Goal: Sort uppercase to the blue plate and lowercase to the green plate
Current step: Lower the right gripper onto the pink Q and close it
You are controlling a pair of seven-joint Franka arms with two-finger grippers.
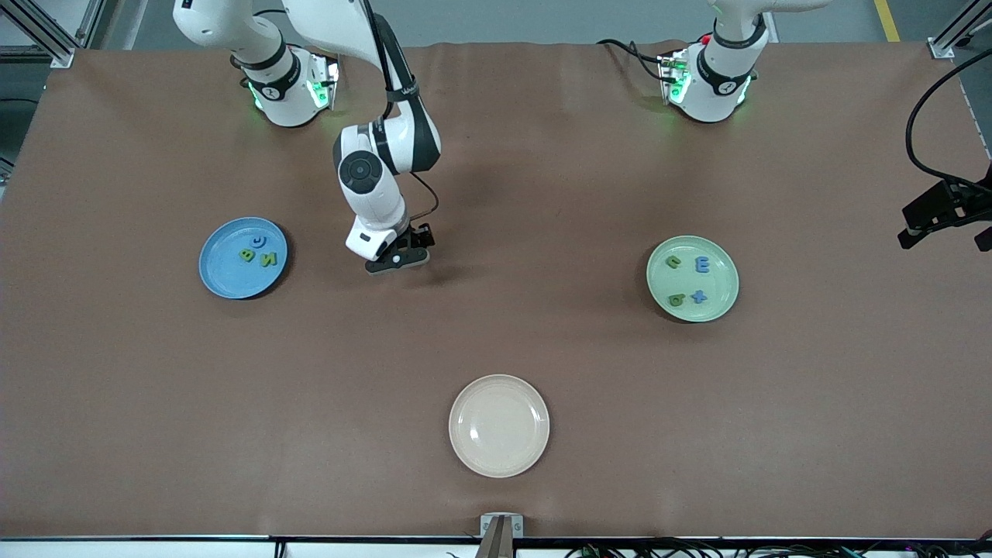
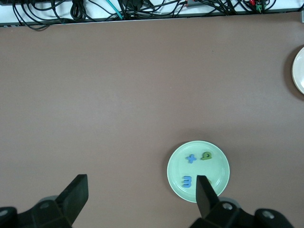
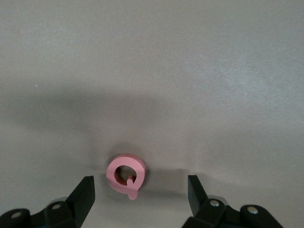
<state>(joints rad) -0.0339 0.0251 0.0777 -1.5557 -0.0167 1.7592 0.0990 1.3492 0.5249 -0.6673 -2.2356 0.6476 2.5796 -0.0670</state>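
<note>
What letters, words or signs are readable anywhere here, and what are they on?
"B" and "N": green letters on the blue plate, beside a blue ring letter.
"m" and "+": blue pieces on the green plate.
"Q": pink letter on the table, between the right gripper's open jaws.
Writing on the right arm's link: too small to read.

Even, soft overhead light, no glare.
Sharp throughout; soft shadows beside the right arm (image 1: 380, 194) and under the pink letter (image 3: 126, 175) (table (image 3: 190, 71) washed grey in the right wrist view).
</note>
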